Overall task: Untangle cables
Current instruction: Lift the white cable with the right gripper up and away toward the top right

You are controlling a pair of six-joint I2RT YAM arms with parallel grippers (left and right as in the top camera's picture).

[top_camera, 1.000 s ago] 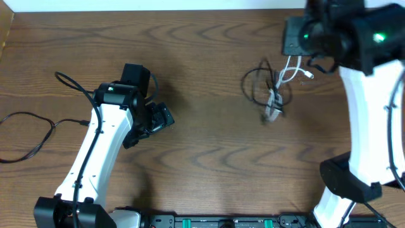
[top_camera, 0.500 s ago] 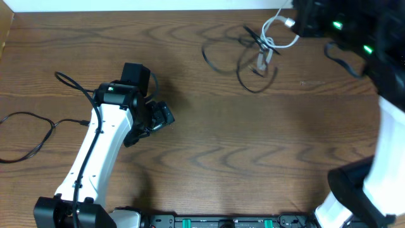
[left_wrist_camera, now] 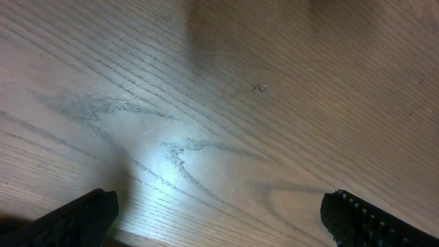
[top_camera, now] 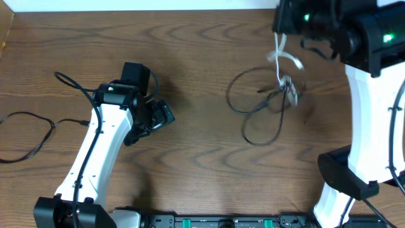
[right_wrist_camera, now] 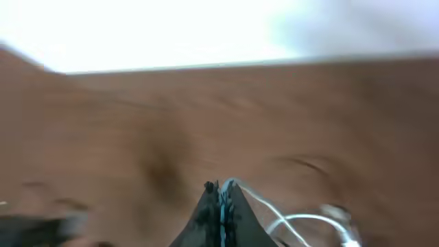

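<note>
Pinching the white cable [right_wrist_camera: 291, 221] shut in our right gripper [right_wrist_camera: 221, 192], we hold it, knotted with the black cable [top_camera: 276, 95], over the far right of the table [top_camera: 202, 50]. Our left gripper [left_wrist_camera: 218, 216] idles, spread. Swinging could tighten the knot.

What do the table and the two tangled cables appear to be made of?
The table: wood or wood-look laminate, brown with grain, glossy where light reflects in the left wrist view. The black cable: flexible rubbery or plastic jacket, bending in loose loops. The white cable: similar smooth plastic jacket, probably; blurred.
</note>
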